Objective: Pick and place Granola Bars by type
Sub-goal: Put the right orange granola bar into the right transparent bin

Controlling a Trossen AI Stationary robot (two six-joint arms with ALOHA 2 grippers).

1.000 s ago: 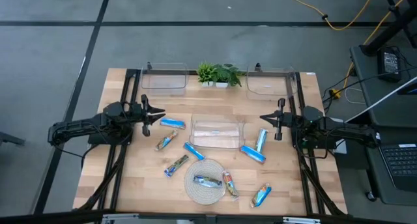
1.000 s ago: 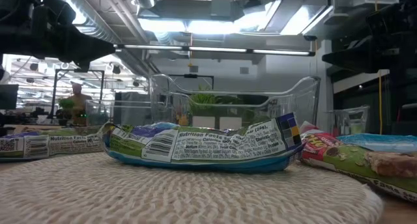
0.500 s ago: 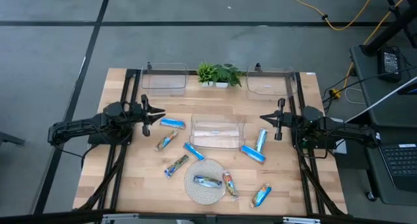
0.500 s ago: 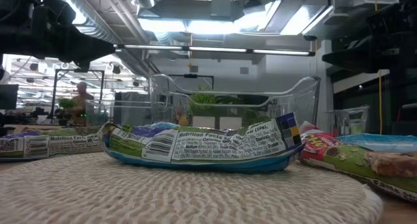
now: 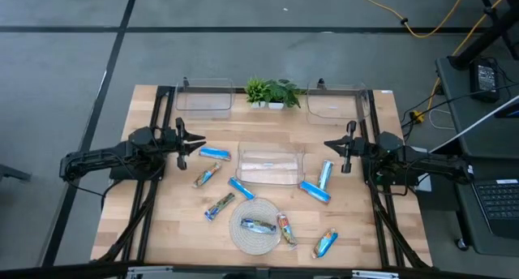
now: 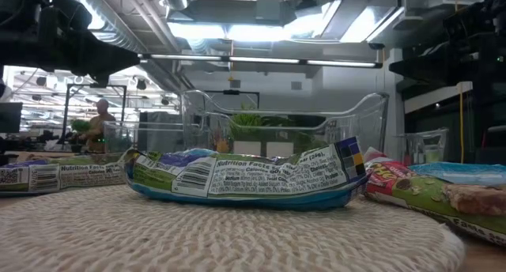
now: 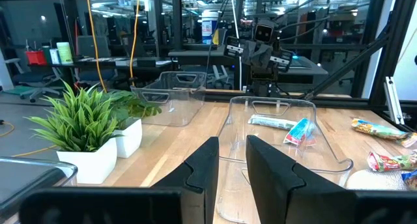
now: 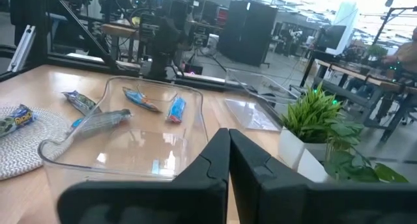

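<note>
The left gripper [image 5: 199, 142] is waiting at nine o'clock with its fingers a little bit apart, holding nothing. The right gripper [image 5: 328, 144] is waiting at three o'clock, pinched closed and empty. The Granola Bars [image 5: 217, 205] are lying around the middle clear bin [image 5: 270, 166], with one sitting on the round mat [image 5: 242, 235] at six o'clock and another at the mat's right edge.

the person [image 6: 101, 114] far back in the room has shifted slightly, it seems — nothing else changed.
</note>
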